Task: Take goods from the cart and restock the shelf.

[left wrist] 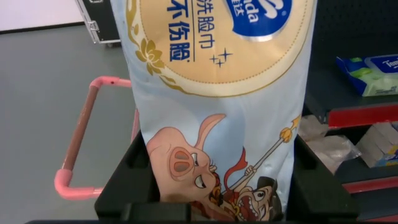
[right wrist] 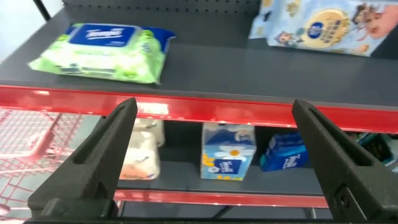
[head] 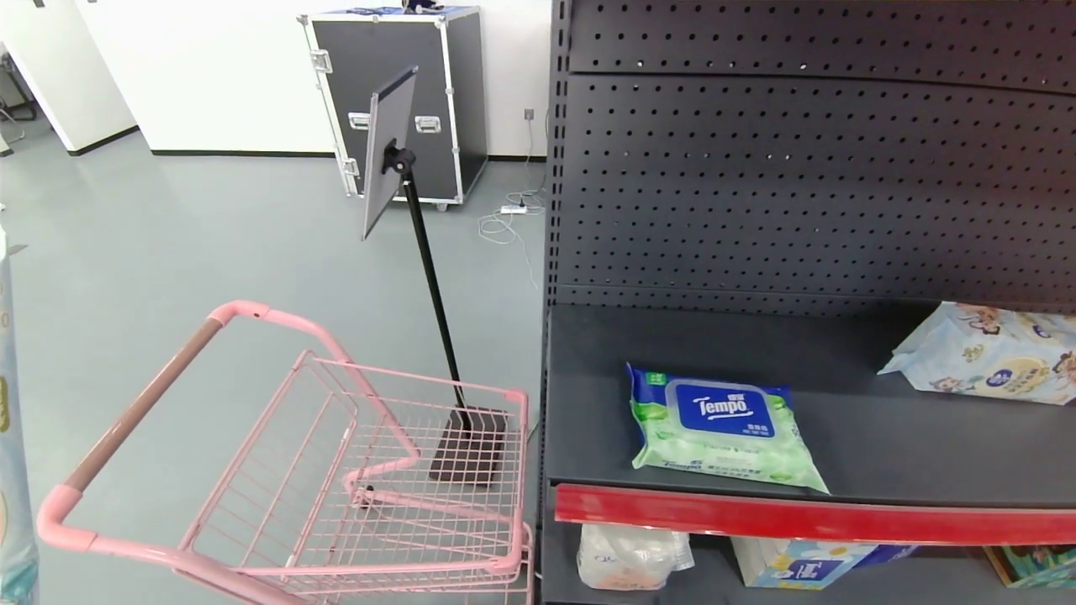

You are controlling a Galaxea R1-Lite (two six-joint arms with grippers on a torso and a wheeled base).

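Tissue pack (left wrist: 217, 93): tall, soft, cartoon print, held upright. It is clamped low on its body between the fingers (left wrist: 127, 180) of the left pincer (left wrist: 224, 186), which grasps it across the narrow sides, probably so the soft pack hangs straight and doesn't fold. The pack's edge shows at the far left of the head view (head: 10, 403), near the handle end of the pink wire cart (head: 336, 470). It is clear of the basket and well apart from the shelf (head: 883, 437). The basket looks bare from the head view, so this is likely the last item. The shelf stands just beside the cart on the robot's right. On its middle deck a wipes pack (head: 723, 424) lies flat near the front, and a cartoon bag (head: 992, 353) sits at the back right. The bare deck between them is likely where the tissue pack goes. The right pincer (right wrist: 214, 109) is released with nothing between its fingers, facing the red front lip (head: 799, 517), probably out of the left arm's way. On the lower shelf are a white bag (head: 630, 555) and a box (head: 799, 563). A panel on a stand (head: 391, 151) is behind the cart. Step judged: carrying to the shelf, not yet placed. The next move needs the left arm to swing across and clear the lip. The tall pack may topple if set upright.
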